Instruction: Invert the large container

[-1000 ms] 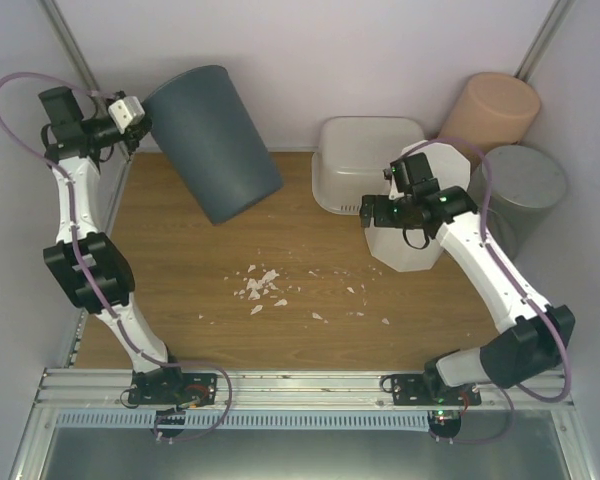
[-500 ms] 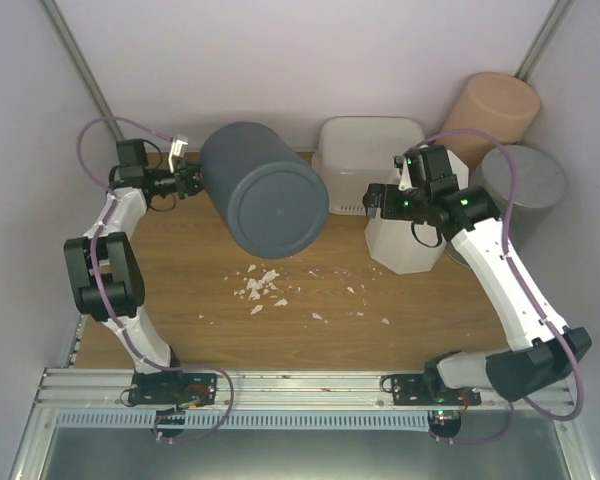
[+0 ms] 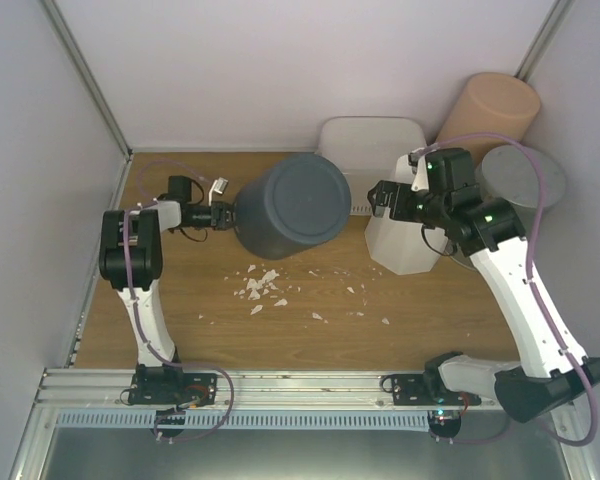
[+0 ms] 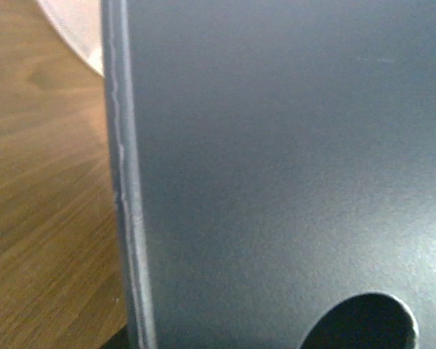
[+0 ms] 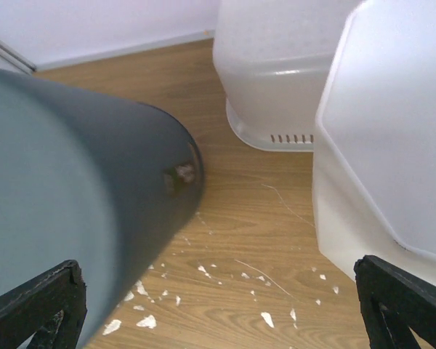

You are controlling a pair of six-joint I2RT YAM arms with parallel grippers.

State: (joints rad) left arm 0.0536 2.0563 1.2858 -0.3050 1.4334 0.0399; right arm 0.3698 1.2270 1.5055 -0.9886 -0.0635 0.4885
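Note:
The large dark grey container [image 3: 290, 205] is at the table's middle back, tilted, with its closed base turned up toward the top camera. My left gripper [image 3: 225, 215] is at its left edge, shut on the rim. In the left wrist view the grey wall [image 4: 276, 167] fills the frame, with the rim [image 4: 123, 189] at left and a handle hole [image 4: 363, 323] at the bottom; my fingers are hidden. My right gripper [image 3: 380, 195] is open and empty, just right of the container. In the right wrist view the container [image 5: 65, 211] is at left, and my gripper [image 5: 218, 320] is over bare table.
An upturned white tub [image 3: 370, 150] stands at the back, a white angular bin [image 3: 405, 240] under my right arm. A peach bin [image 3: 490, 110] and a grey bin [image 3: 520, 185] stand at the back right. Paper scraps [image 3: 265, 285] lie mid-table. Walls close both sides.
My left arm has folded in and swung the grey container from the back left to the middle, turning its base upward. My right gripper has shifted slightly back and right.

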